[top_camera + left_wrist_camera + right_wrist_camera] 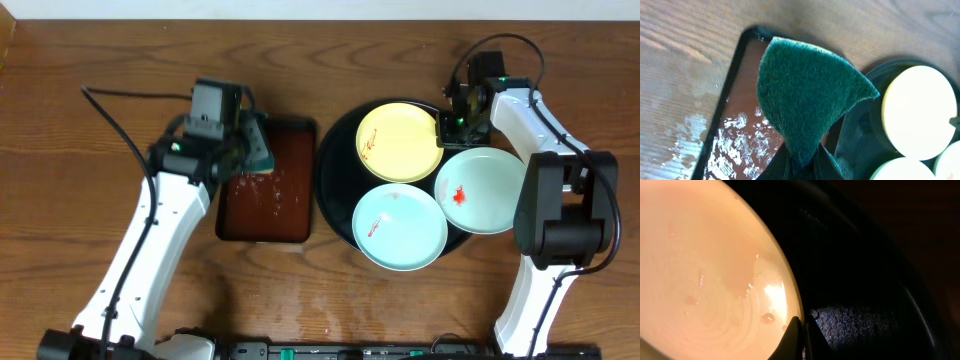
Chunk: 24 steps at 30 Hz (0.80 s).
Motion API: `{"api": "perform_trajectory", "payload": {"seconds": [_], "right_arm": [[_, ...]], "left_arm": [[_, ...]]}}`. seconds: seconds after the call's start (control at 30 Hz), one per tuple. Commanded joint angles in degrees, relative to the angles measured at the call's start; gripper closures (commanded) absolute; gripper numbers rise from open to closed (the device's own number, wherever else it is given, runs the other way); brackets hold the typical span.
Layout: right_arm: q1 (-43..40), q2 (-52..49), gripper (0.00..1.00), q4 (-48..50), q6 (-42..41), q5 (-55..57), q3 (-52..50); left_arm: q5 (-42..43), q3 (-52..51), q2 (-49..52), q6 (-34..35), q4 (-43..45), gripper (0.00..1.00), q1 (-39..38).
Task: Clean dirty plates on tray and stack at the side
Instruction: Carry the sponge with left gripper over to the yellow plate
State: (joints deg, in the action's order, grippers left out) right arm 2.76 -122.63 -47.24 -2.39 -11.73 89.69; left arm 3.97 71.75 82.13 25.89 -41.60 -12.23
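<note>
The left gripper [800, 159], mostly cut off, pinches a fuzzy green pad [805, 95]. The right gripper [801, 330] is closed at the rim of the wet yellow plate [705, 270]; whether it grips the rim is unclear.

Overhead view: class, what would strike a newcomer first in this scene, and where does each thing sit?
Three red-smeared plates crowd the round black tray right of centre: the yellow plate at the back, the front mint plate, and the right mint plate with the boldest red blot. On the left, the left gripper holds a green scouring pad over a wet brown rectangular tray.
</note>
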Motion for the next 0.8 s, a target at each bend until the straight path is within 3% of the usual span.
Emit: {"api": "perform_trajectory", "payload": {"seconds": [0.0,0.37,0.57,0.77], "right_arm": [[0.3,0.2,0.99,0.0,-0.1,1.4,-0.6],[0.3,0.2,0.99,0.0,-0.1,1.4,-0.6],[0.3,0.2,0.99,0.0,-0.1,1.4,-0.6],[0.3,0.2,0.99,0.0,-0.1,1.4,-0.6]], "left_arm": [[-2.6,6.4,4.2,-3.8,-2.8,0.93,-0.1],[-3.3,7.1,14.8,-6.1,-3.2,0.93,-0.1],[-3.3,7.2,14.7,-6.8,-2.3,0.93,-1.1],[-8.9,9.2,14.7,-7.5,-4.2,0.93,-5.8]]}}
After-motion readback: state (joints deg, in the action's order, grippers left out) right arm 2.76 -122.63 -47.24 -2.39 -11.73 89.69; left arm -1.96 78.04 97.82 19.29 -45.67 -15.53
